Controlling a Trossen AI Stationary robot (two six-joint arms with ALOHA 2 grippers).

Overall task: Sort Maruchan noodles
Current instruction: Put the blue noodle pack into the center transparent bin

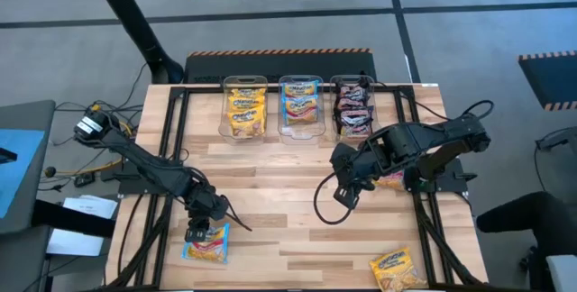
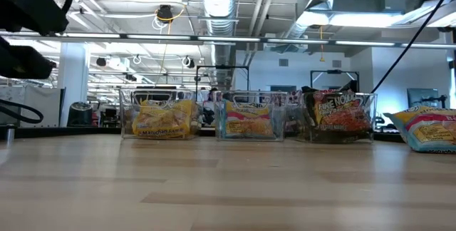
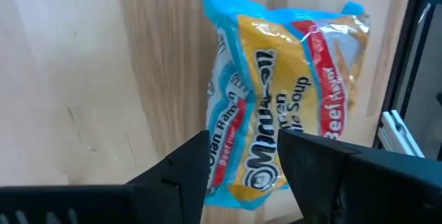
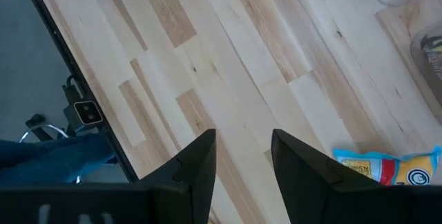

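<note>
Your left pincer [image 1: 197,234] is down at the counter's [image 1: 279,202] near-left corner, fingers part open above a blue packet [image 3: 276,113], not clenched on it. Right pincer [image 1: 346,192] hovers mid-counter, released, nothing in it. Another blue packet [image 1: 389,180] lies under the right arm; a yellow one [image 1: 398,269] sits at the near-right edge. Three bins [image 1: 299,105] at the back hold the rest.

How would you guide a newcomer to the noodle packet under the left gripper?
Start at the three clear bins along the table's far edge, then cross to the near left corner. Under the left gripper lies a light blue Maruchan beef packet, the only loose packet on that side; the yellow packet lies near right.
</note>
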